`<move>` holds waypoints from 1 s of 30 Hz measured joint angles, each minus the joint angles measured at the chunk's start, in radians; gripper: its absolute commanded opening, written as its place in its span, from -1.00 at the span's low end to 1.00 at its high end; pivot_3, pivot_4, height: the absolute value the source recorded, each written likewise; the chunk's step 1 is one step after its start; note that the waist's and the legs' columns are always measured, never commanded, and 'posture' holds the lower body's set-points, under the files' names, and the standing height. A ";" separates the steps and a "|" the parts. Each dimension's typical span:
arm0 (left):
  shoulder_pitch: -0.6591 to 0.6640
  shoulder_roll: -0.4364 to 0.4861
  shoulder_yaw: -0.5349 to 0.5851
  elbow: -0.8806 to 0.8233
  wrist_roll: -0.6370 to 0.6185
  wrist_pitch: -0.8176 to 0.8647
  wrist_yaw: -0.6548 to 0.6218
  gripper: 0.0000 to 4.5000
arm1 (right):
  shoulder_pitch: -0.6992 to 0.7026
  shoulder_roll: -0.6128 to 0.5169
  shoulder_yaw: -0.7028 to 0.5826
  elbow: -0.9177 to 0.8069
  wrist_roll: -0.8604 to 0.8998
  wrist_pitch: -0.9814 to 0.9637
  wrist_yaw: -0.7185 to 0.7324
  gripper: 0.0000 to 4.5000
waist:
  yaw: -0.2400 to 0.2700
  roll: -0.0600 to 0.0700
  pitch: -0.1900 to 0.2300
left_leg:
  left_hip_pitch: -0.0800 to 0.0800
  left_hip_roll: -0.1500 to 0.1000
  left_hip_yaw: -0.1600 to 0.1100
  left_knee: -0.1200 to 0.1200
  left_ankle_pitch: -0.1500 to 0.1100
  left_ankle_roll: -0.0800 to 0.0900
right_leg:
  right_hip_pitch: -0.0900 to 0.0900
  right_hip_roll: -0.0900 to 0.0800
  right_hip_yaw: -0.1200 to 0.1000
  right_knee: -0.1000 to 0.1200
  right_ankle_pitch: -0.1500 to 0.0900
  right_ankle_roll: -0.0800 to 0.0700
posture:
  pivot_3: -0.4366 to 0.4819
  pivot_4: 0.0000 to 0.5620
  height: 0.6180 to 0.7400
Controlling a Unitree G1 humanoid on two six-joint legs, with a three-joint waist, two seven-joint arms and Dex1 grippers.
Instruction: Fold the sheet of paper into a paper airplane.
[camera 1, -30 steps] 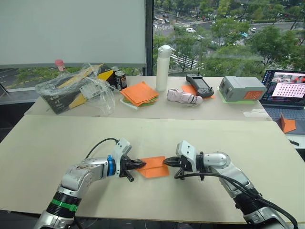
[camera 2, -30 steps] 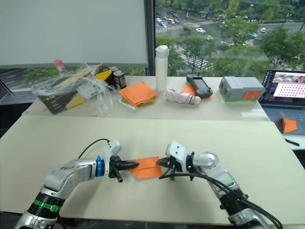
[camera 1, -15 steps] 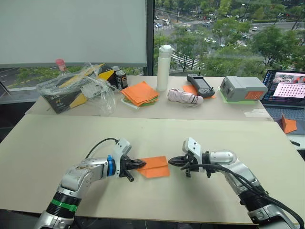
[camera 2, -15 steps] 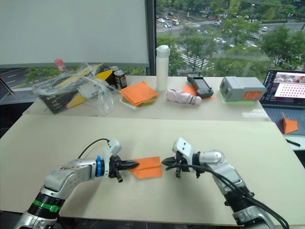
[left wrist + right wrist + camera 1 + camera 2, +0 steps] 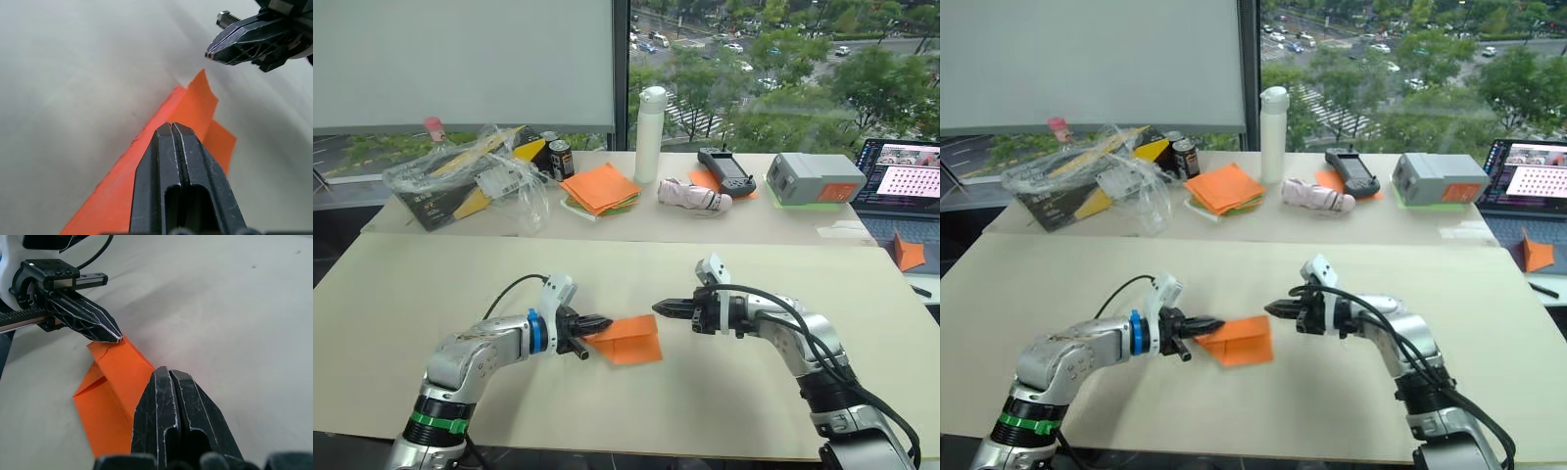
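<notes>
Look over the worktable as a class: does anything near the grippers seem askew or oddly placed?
The folded sheet of paper is not lying flat: the left gripper, fingers shut, pinches one corner, so that end is tilted up off the table. The right gripper, shut, is just off the opposite corner, apparently not touching it.

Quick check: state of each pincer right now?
Left pincer: shut on the sheet of paper, pinching its edge.
Right pincer: shut, holding nothing, just above the paper's near corner.
</notes>
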 measured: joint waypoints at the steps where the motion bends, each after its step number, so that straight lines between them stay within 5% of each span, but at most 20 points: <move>1: 0.002 0.000 0.012 -0.009 -0.010 0.011 0.005 -1.00 | 0.000 0.003 0.000 -0.007 0.001 0.005 -0.004 -0.99 | 0.000 0.000 0.000 | 0.000 0.000 0.000 0.000 0.000 0.000 | 0.000 0.000 0.000 0.000 0.000 0.000 | -0.05 -0.47 1.00; 14: 0.093 0.059 0.226 -0.118 -0.225 0.166 0.057 -1.00 | -0.033 0.037 -0.048 0.012 0.048 0.085 -0.058 -0.99 | -0.002 0.000 0.000 | -0.004 0.000 0.000 0.000 0.000 0.000 | -0.006 0.000 0.001 0.002 0.000 0.000 | -0.05 -0.47 1.00; 26: 0.184 0.097 0.341 -0.121 -0.336 0.198 0.106 -1.00 | -0.033 0.022 -0.035 0.023 0.097 0.189 -0.050 0.77 | -0.002 0.001 0.000 | -0.005 0.000 0.000 0.000 0.000 0.000 | -0.006 0.000 0.001 0.002 0.000 0.000 | -0.05 -0.47 1.00; 30: 0.185 0.097 0.330 -0.121 -0.336 0.177 0.120 -1.00 | -0.028 0.032 -0.013 0.023 0.096 0.189 -0.056 0.77 | -0.002 0.001 0.000 | -0.005 0.000 0.000 0.000 0.000 0.000 | -0.006 0.000 0.001 0.002 0.000 0.000 | -0.05 -0.47 1.00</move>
